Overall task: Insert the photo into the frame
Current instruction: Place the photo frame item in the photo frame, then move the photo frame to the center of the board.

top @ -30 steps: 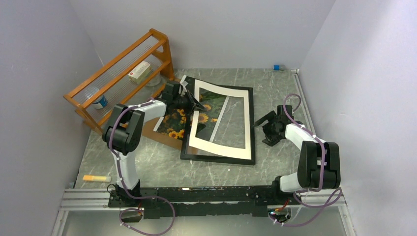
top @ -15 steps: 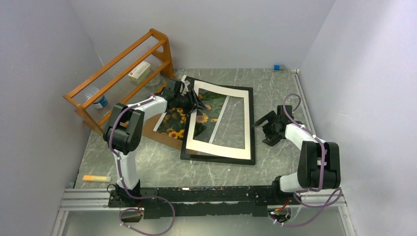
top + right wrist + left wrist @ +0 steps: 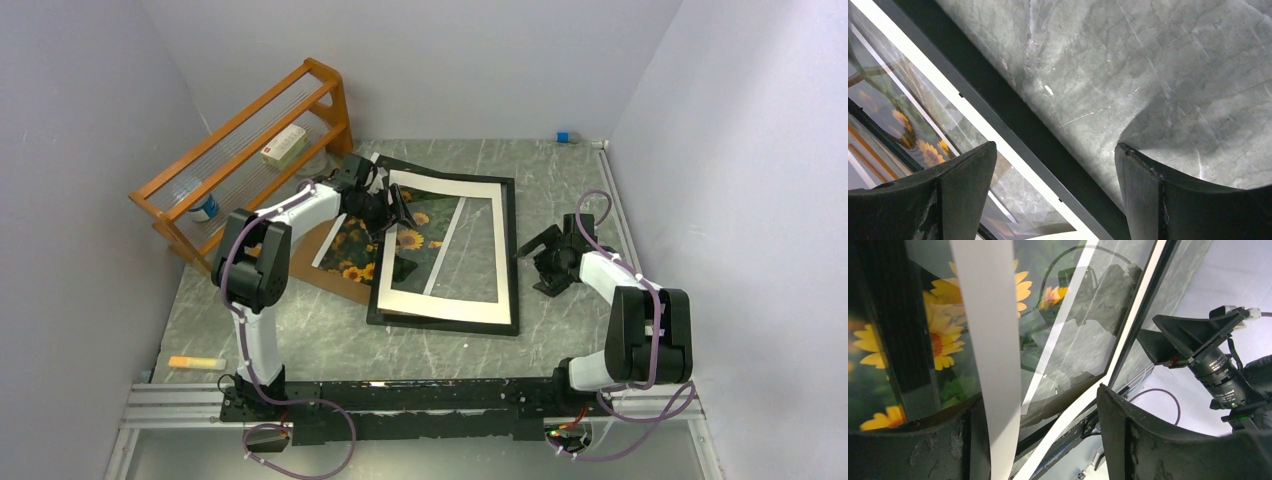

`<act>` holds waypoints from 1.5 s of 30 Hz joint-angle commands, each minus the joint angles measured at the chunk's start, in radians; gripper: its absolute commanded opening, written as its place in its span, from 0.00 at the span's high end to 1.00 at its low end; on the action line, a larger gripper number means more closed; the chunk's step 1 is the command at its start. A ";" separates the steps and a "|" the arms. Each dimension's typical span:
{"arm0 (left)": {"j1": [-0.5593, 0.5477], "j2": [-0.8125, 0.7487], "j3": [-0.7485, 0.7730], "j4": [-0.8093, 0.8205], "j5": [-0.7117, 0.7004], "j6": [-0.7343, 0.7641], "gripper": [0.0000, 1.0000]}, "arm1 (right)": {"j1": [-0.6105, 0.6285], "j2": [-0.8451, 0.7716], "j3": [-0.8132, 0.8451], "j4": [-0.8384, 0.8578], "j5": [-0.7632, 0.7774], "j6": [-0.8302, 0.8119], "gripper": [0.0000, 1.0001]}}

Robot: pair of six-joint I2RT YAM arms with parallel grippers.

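Since a second ago we see the left tool (image 3: 393, 210) let go and the white mat (image 3: 450, 305) settle flatter on the frame (image 3: 507, 240). Its jaws now stand wide apart, holding nothing, with the mat's left strip between them. The right tool (image 3: 1055, 160) gapes empty just beside the frame's right edge. The photo (image 3: 352, 248) lies face up, left of the surface's centre and partly under the frame, its long axis running from far edge to near edge. We cannot read the print on the box (image 3: 283, 146).

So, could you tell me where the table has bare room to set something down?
Bare: the near strip between the frame and the rail, and the back strip behind the frame. Crowded: left of it, with photo, left tool and rack.
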 commanded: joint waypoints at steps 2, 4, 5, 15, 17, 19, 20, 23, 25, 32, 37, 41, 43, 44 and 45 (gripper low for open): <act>-0.012 0.060 0.126 -0.079 0.077 0.094 0.28 | -0.001 0.024 0.007 0.031 0.033 -0.022 0.09; -0.026 0.075 0.178 -0.152 0.024 0.122 0.26 | -0.002 0.021 0.003 0.034 0.037 -0.020 0.09; -0.034 0.082 0.199 -0.189 -0.004 0.137 0.25 | -0.001 0.019 0.002 0.035 0.039 -0.018 0.08; -0.086 0.121 0.329 -0.413 -0.243 0.256 0.17 | -0.001 0.027 0.006 0.029 0.059 -0.014 0.08; -0.103 0.123 0.363 -0.456 -0.307 0.280 0.16 | -0.001 0.029 0.005 0.031 0.062 -0.012 0.08; -0.116 0.135 0.396 -0.500 -0.363 0.306 0.16 | -0.001 0.034 0.003 0.035 0.061 -0.010 0.08; -0.120 0.142 0.413 -0.526 -0.393 0.316 0.16 | -0.001 0.036 0.002 0.035 0.061 -0.010 0.08; -0.125 0.146 0.446 -0.587 -0.467 0.341 0.16 | -0.001 0.037 0.001 0.036 0.062 -0.012 0.08; -0.126 0.133 0.447 -0.597 -0.507 0.351 0.16 | -0.001 0.037 0.000 0.035 0.065 -0.013 0.08; -0.114 0.081 0.404 -0.566 -0.559 0.363 0.11 | -0.001 0.018 0.004 0.032 0.075 -0.043 0.08; -0.024 0.052 0.272 -0.415 -0.359 0.348 0.13 | 0.001 0.005 0.013 0.043 0.054 -0.106 0.08; 0.038 0.038 0.183 -0.263 -0.227 0.313 0.17 | 0.005 0.013 0.019 0.043 0.039 -0.133 0.08; 0.055 0.041 0.170 -0.199 -0.203 0.309 0.23 | 0.005 0.019 0.016 0.048 0.033 -0.130 0.09; 0.065 0.045 0.171 -0.176 -0.188 0.310 0.27 | 0.006 0.026 0.017 0.048 0.027 -0.128 0.10; 0.071 0.050 0.173 -0.154 -0.175 0.311 0.31 | 0.007 0.032 0.017 0.048 0.024 -0.127 0.11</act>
